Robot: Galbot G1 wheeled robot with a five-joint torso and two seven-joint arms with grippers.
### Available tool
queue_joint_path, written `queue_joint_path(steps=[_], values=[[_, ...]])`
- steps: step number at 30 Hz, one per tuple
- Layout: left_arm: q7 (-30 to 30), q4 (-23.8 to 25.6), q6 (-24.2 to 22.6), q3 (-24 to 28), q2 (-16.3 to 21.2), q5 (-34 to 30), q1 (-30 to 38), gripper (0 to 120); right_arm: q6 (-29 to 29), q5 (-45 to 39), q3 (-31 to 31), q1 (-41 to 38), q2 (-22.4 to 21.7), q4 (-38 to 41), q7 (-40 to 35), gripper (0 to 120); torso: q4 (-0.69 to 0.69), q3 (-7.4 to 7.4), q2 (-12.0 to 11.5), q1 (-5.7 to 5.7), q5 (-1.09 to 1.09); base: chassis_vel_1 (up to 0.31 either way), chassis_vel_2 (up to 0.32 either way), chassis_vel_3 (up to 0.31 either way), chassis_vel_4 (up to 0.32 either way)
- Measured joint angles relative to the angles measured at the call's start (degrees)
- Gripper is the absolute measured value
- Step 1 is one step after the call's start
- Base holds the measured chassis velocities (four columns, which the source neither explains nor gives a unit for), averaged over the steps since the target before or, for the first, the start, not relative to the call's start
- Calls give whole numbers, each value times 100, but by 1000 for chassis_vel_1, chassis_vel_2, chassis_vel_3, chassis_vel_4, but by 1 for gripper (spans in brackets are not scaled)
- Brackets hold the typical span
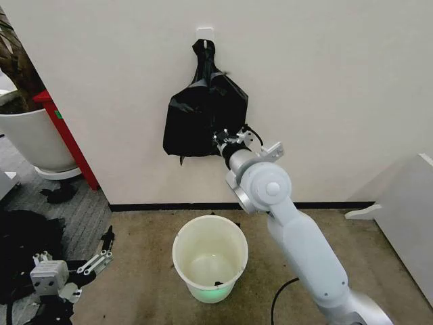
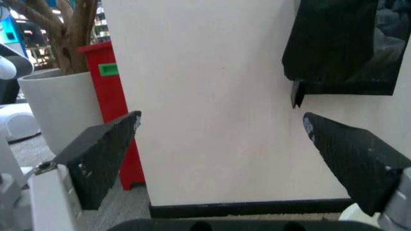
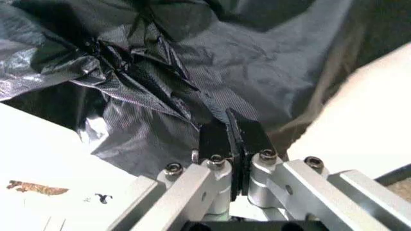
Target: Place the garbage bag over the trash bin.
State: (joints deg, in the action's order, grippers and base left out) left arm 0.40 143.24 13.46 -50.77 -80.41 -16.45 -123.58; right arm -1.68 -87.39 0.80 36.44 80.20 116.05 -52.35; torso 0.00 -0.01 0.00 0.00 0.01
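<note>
The garbage bag (image 1: 203, 118) hangs flat against the white wall (image 1: 338, 81) from a small white hook (image 1: 205, 32), its neck gathered into a narrow twist at the top and its body spreading into a broad, slack black pouch below. The plastic is thin and glossy, creased all over, and in the right wrist view (image 3: 160, 72) it catches the light in grey ridges and folds. The right gripper (image 1: 222, 141) reaches up from the floor to the bag's lower right corner, its two fingers (image 3: 215, 139) pressed together with a pinch of the black film caught between them. Directly beneath the bag, on the brownish floor, stands the trash bin (image 1: 210, 257), round and white with a rolled rim, a green glow at its bottom. Off to the left, well above the floor, the left gripper (image 1: 95, 261) hovers with its fingers (image 2: 103, 154) spread wide apart, beside a red stand (image 1: 67, 139) and a large white plant pot (image 1: 30, 139).
</note>
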Motion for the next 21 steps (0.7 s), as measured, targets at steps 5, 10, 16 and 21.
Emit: queue_joint_path(steps=[5,10,16,21], values=[[5,0,24,9,-38,15,2,100,-13,1,-9,255,-139,171,23,0,0,0,0,0,0,0,0,0,0],[10,0,43,13,-61,25,3,100,-51,0,8,507,-311,302,72,0,0,0,0,0,-1,0,0,0,0],[12,0,48,12,-68,25,3,100,-76,0,15,761,-452,417,115,0,0,0,0,0,0,0,0,0,0],[29,0,58,14,-77,42,3,100,-121,67,-8,1233,-558,637,195,0,-1,0,0,0,0,0,0,0,0]])
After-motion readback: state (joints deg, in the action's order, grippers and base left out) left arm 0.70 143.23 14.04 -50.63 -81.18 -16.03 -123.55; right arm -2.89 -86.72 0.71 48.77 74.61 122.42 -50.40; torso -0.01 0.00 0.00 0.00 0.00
